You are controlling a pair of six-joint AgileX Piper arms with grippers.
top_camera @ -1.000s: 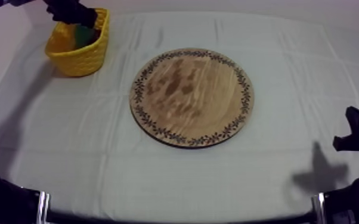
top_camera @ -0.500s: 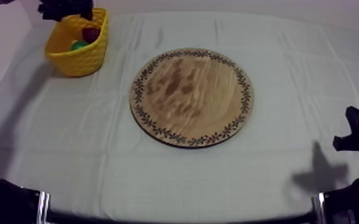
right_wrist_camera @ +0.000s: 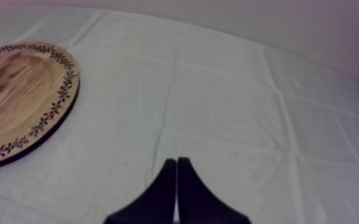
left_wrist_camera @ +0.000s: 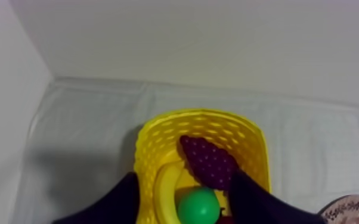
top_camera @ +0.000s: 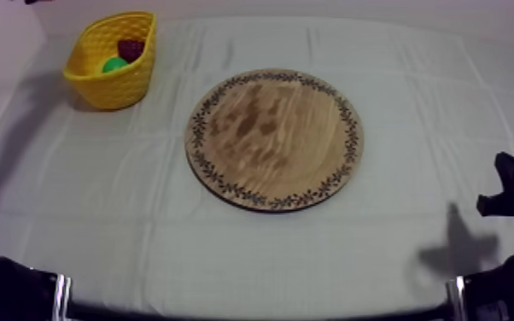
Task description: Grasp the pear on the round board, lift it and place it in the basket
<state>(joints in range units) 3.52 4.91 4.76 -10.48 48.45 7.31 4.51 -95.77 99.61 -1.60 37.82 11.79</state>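
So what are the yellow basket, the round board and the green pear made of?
The yellow basket looks like matte plastic or woven cord, with regular rows of small holes. The round board looks like wood: brown grain streaks, with a dark leaf pattern round the rim. The pear looks like smooth plastic, evenly green.

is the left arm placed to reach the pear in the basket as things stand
Probably yes: the left claw hangs open a short way up and away from the yellow basket, and the pear lies uncovered beside the banana and the grapes, nothing over it.
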